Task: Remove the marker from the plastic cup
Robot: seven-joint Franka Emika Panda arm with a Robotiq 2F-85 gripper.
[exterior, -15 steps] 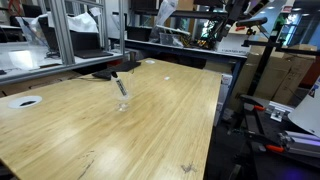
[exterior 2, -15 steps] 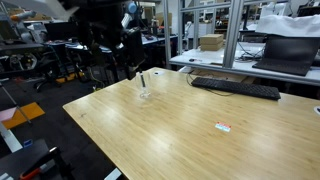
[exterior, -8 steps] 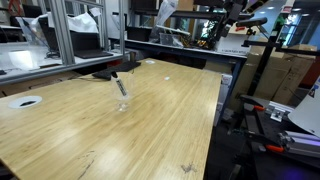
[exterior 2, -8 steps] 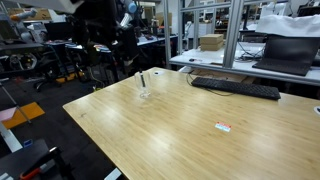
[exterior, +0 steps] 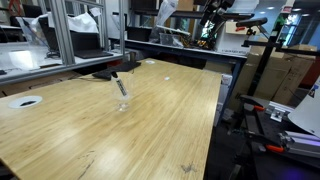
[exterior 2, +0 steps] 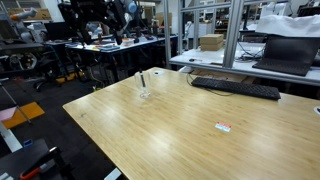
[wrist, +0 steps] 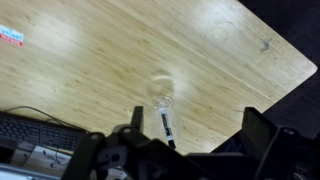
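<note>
The clear plastic cup stands on the wooden table, seen in both exterior views. The dark marker leans in it and sticks out above the rim. In the wrist view, from above, the cup shows with the marker pointing toward the camera. My gripper is open and empty, high above the table and well clear of the cup. Its two dark fingers frame the lower part of the wrist view.
A black keyboard lies along the table's far edge. A small red-and-white label lies on the wood. A flat white disc sits near a table corner. Desks, frames and monitors surround the table.
The arm has risen and drawn away from the cup. The cup and marker have not moved.
</note>
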